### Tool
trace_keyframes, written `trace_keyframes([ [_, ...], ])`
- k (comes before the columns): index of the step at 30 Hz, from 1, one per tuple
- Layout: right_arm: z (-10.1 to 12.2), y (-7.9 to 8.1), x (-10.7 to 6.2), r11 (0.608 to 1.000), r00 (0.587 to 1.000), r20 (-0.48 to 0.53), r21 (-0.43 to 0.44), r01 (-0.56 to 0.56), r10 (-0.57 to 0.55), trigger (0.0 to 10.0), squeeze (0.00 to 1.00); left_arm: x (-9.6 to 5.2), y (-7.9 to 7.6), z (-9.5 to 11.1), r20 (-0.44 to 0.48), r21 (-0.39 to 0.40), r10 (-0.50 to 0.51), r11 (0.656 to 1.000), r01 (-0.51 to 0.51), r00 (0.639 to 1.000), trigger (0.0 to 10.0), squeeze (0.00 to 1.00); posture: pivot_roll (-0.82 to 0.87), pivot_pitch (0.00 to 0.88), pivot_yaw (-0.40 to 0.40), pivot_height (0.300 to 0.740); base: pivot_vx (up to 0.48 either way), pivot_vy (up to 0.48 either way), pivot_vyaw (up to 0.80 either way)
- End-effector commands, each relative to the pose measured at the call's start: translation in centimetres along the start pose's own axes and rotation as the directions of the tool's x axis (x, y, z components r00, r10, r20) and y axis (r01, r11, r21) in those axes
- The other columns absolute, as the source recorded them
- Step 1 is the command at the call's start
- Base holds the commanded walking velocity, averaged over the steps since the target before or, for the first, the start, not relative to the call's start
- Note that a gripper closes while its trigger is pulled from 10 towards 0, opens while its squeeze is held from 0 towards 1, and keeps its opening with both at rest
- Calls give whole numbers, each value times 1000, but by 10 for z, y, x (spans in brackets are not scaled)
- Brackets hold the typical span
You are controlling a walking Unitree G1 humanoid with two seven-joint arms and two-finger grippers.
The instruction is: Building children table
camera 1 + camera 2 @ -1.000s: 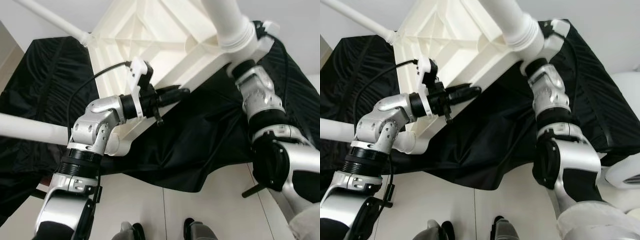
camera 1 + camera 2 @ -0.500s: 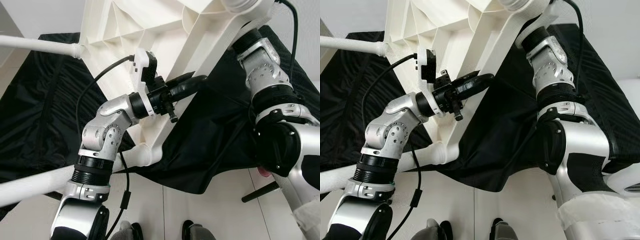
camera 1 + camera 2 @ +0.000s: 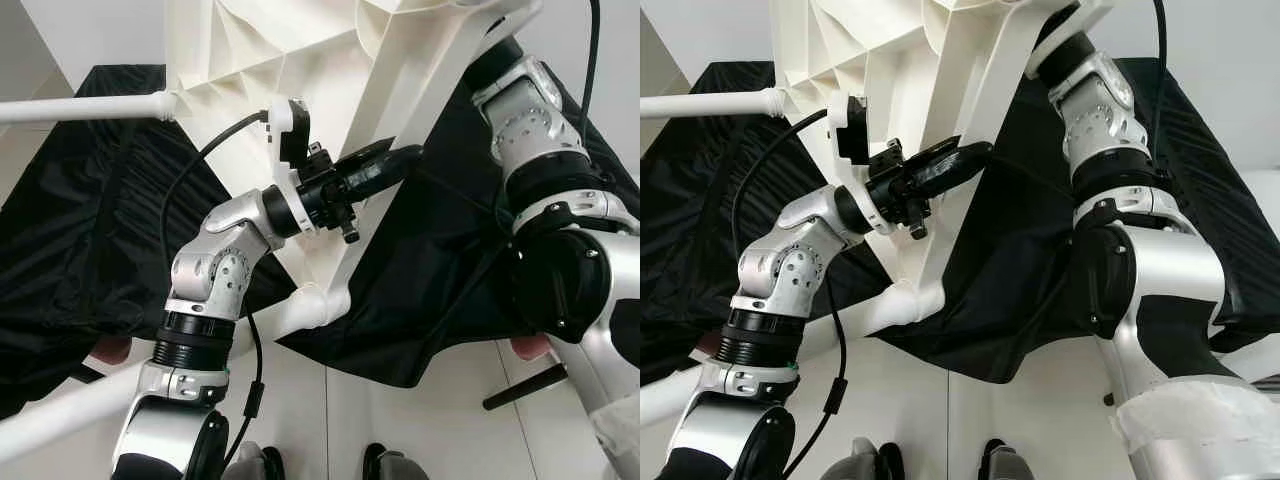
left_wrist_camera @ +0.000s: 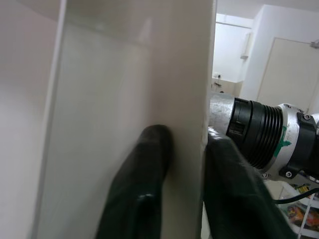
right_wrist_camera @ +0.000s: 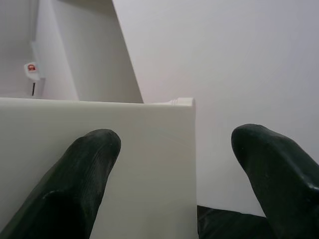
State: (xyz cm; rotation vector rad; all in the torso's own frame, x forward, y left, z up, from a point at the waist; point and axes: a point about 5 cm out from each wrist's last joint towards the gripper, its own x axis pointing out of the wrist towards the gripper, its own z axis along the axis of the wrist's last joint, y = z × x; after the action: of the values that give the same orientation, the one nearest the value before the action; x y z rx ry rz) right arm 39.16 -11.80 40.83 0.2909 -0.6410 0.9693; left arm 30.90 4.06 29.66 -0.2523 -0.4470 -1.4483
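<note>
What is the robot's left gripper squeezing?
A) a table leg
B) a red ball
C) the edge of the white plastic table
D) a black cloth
C: in the left wrist view the two black fingers of the left gripper press on either side of a flat rim of the white plastic table, which is tipped up over the black cloth.

The left silver arm bends sharply at the elbow, its wrist reaching up and forward; the left gripper has its black fingers pinched together. The right silver arm stretches up high, the right gripper with fingers spread wide.
</note>
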Motion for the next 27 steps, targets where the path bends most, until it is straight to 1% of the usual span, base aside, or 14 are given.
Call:
trace_keyframes([
  [1,-35,41,29,962,948,-166,56,-267,272,10000,0,7,6,-37,-195,-105,109,986,-131,975,10000,1000,-104,166,16,740,0,0,0],
  [4,-34,42,31,961,947,-163,57,-271,277,10000,0,-3,12,-36,-215,-82,161,980,-182,963,10000,1000,-96,173,16,740,0,0,0],
  [7,-35,43,32,959,944,-164,59,-278,284,10000,0,-8,14,-36,-229,-67,174,979,-194,958,10000,1000,-94,176,16,740,0,0,0],
  [8,-35,44,32,958,943,-165,60,-282,288,10000,0,-13,14,-36,-247,-42,185,979,-202,951,10000,475,-92,179,17,740,0,0,0],
  [9,-36,45,33,957,942,-166,61,-284,291,10000,0,-17,15,-36,-261,-27,197,977,-211,945,10000,0,-92,180,17,740,0,0,0],
  [11,-36,45,33,956,942,-164,63,-287,293,10000,0,-25,16,-35,-274,-4,225,972,-235,935,10000,0,-90,185,16,740,0,0,0],
  [15,-36,45,33,956,942,-163,63,-285,292,10000,0,-35,16,-36,-311,16,246,967,-254,918,10000,0,-84,187,17,740,0,0,0],
  [17,-36,45,33,956,942,-163,63,-285,292,10000,0,-35,16,-36,-311,16,246,967,-254,918,10000,0,-84,187,17,740,0,0,0],
  [18,-36,45,33,957,943,-163,63,-285,291,10000,0,-39,15,-38,-330,29,256,965,-261,909,10000,0,-82,187,17,740,0,0,0],
  [19,-36,45,33,957,943,-163,63,-285,291,10000,0,-39,15,-38,-330,29,256,965,-261,909,10000,0,-82,187,17,740,0,0,0],
  [22,-39,44,32,959,943,-172,60,-279,285,10000,0,-53,15,-37,-401,113,290,957,-267,869,10000,0,-83,189,21,740,0,0,0],
  [25,-40,43,30,960,944,-175,59,-274,280,10000,0,-58,14,-34,-419,140,296,955,-262,858,10000,0,-84,190,20,740,0,0,0],
  [26,-41,42,29,962,945,-179,57,-267,273,10000,0,-63,14,-31,-438,168,296,954,-247,849,10000,0,-84,191,21,740,0,0,0],
  [27,-43,39,25,968,949,-189,46,-247,251,10000,0,-68,12,-27,-459,185,294,955,-234,838,10000,510,-81,191,21,740,0,0,0],
])
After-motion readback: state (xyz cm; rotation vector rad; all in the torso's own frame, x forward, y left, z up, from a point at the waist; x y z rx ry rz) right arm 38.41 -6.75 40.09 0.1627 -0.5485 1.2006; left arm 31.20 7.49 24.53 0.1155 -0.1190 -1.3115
